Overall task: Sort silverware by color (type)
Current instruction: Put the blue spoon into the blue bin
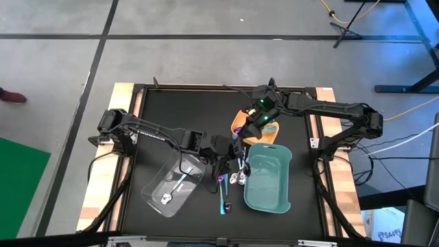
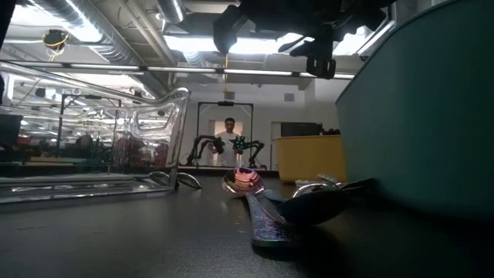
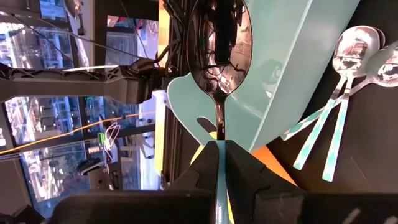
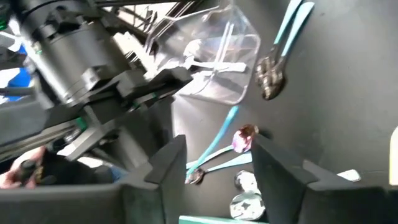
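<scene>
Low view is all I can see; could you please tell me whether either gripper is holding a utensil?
Observer: Yes. The left gripper is shut on the teal handle of a dark-bowled spoon.
Operator: Thank you. Where is the right gripper?
Observer: The right gripper is over the yellow tray, fingers apart, holding nothing.
Operator: Is anything in the clear tray?
Observer: Yes, a silver utensil lies inside the clear tray.
</scene>
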Robot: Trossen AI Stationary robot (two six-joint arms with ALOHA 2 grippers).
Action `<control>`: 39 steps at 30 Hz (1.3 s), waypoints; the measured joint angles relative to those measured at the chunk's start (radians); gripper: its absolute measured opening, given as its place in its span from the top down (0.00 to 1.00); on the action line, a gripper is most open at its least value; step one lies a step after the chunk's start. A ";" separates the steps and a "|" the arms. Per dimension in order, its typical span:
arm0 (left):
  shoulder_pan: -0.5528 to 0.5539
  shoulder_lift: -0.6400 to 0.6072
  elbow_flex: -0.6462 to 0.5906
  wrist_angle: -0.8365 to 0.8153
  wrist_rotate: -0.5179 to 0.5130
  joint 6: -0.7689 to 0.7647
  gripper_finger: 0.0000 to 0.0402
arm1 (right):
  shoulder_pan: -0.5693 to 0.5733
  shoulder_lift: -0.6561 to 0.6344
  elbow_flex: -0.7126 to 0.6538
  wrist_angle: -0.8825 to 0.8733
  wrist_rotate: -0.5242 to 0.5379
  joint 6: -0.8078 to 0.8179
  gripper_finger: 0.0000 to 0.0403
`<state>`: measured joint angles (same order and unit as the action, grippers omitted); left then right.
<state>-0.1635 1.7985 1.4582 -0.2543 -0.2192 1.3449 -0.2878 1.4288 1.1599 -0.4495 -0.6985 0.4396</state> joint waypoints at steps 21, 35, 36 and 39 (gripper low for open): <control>0.012 0.000 0.000 0.028 0.000 0.147 0.97 | 0.021 0.002 0.000 0.008 -0.016 0.000 0.56; 0.011 0.000 0.000 0.051 0.020 0.158 0.97 | 0.064 0.012 0.000 0.061 0.045 -0.022 0.56; 0.011 0.000 0.000 0.051 0.020 0.158 0.97 | 0.064 0.012 0.000 0.060 0.045 -0.022 0.56; 0.012 0.000 0.000 0.049 0.025 0.158 0.97 | 0.065 0.012 0.000 0.060 0.044 -0.022 0.59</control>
<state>-0.1516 1.7985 1.4578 -0.2049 -0.1943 1.5032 -0.2226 1.4406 1.1595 -0.3897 -0.6544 0.4171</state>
